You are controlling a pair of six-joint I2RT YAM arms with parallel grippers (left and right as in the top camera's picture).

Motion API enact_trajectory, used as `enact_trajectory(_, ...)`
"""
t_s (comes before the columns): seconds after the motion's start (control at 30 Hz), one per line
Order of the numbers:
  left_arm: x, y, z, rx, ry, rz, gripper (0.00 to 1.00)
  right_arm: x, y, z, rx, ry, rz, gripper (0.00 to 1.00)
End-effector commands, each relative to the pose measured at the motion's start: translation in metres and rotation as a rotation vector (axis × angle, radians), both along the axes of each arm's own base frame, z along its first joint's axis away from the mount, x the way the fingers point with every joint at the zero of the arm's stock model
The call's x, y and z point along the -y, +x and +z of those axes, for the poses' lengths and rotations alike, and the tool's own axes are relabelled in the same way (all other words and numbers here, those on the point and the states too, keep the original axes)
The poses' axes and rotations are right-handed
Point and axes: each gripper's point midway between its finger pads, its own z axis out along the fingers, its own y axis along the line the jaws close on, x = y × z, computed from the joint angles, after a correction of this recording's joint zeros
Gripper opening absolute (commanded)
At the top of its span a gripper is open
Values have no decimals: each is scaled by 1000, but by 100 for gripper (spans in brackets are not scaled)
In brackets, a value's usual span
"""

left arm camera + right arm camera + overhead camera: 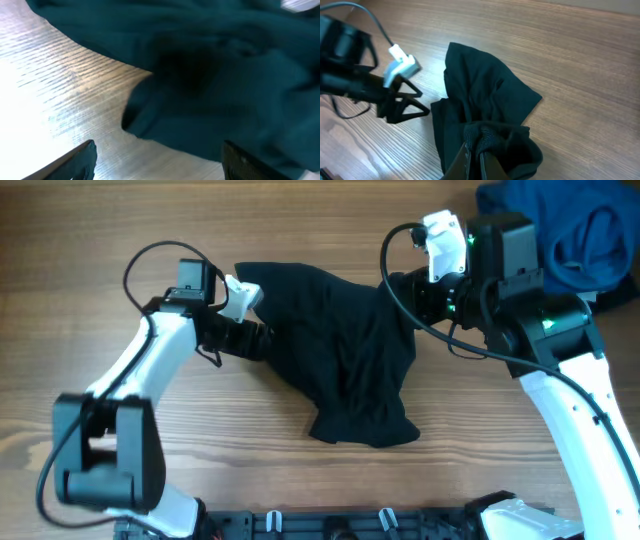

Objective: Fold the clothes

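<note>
**One side pinched, the other loose: the cloth may drag instead of folding**

Closest to the near edge of the desk [90, 480], the black garment [340, 350] ends in a rumpled lump with its layers doubled over one another. From there it runs back across the middle of the desk as a wrinkled, uneven spread. At its left side the left claw [159, 150] sits low over the wood with its fingers wide apart, gripping nothing, and the cloth's edge lies just ahead of the tips. Farther back, at the garment's right side, the right claw [476, 159] is closed on a gathered bunch of the fabric. Beyond that, in the far right corner, a blue garment [570, 230] lies heaped close beside the right arm.

The main hazard looks like the lack of any hold on the left. If the right claw pulls now, the thin fabric will likely slide across the wood as one mass, and the near lump will tighten rather than open. The bunch may also hold several layers, so a fold led from it could come out crooked. If the left claw closes too shallowly, it could catch only a wrinkle and slip off. A wide swing of the right arm might snag the blue heap.
</note>
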Motion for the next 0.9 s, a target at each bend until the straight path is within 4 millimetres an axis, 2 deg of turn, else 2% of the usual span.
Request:
enact_trajectory(0.0,1,5,-34,-26,10,-24,80,-3,0,8,24,11,27,4)
enact_trajectory(0.03,1,6,-39,-32,9,-15,80,-3,0,8,24,11,27,4)
enact_trajectory(0.07,2,6,-45,-44,3,-17,75,-3,0,8,25,11,27,4)
enact_trajectory(0.17,8,4,-45,-54,-30,-25,62,-3,2,10,32,13,27,4)
enact_trajectory(0.23,13,1,-43,-62,-55,-37,46,-3,2,10,36,14,27,4)
enact_trajectory(0.3,21,-1,-43,-72,-57,-41,14,-3,2,10,36,15,27,4)
enact_trajectory(0.33,26,-3,-43,-87,-61,-27,4,-3,2,10,36,14,27,5)
enact_trajectory(0.43,34,-6,-40,-109,-72,1,4,-3,3,11,39,15,27,4)
enact_trajectory(0.5,32,0,-19,-93,-91,46,4,-4,3,12,45,17,27,4)
enact_trajectory(0.53,29,4,0,-62,-100,64,4,-4,5,13,52,19,26,4)
enact_trajectory(0.6,19,15,51,37,-124,109,4,4,6,22,74,31,0,4)
enact_trajectory(0.63,12,19,85,112,-138,132,4,12,7,29,85,46,-31,4)
enact_trajectory(0.7,-9,21,174,334,-186,217,4,33,7,50,140,63,-86,4)
enact_trajectory(0.77,-30,7,261,574,-249,316,4,56,8,71,216,74,-150,4)
enact_trajectory(0.8,-34,0,283,641,-266,337,4,64,8,79,242,83,-173,5)
enact_trajectory(0.83,-47,-17,322,773,-267,393,4,70,6,88,264,98,-201,5)
enact_trajectory(0.87,-53,-29,337,835,-252,416,4,75,4,93,279,101,-213,6)
